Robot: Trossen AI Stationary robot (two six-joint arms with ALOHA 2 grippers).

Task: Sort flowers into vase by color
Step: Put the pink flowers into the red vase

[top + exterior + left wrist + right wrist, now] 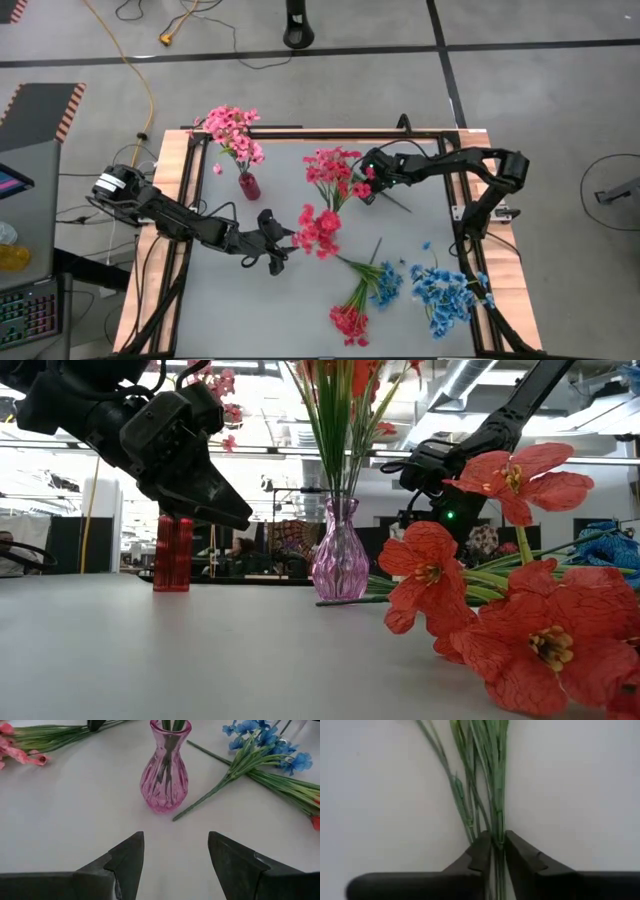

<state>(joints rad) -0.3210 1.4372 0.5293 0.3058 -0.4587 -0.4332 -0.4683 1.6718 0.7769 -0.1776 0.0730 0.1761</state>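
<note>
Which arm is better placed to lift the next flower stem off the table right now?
Right. The right gripper is already closed on thin green stems lying on the table. The left gripper is open and empty, hovering before the pink glass vase.

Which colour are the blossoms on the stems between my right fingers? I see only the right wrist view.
Observer: Pink. The right gripper is shut on the stems of a pink sprig that lies on the table.
Operator: Where does the vase with pink flowers stand?
Observer: The red vase stands to the left of that sprig in the high view.
Operator: Is the left arm near it?
Observer: Yes, but the left gripper, fingers open, faces the pink glass vase.
</note>
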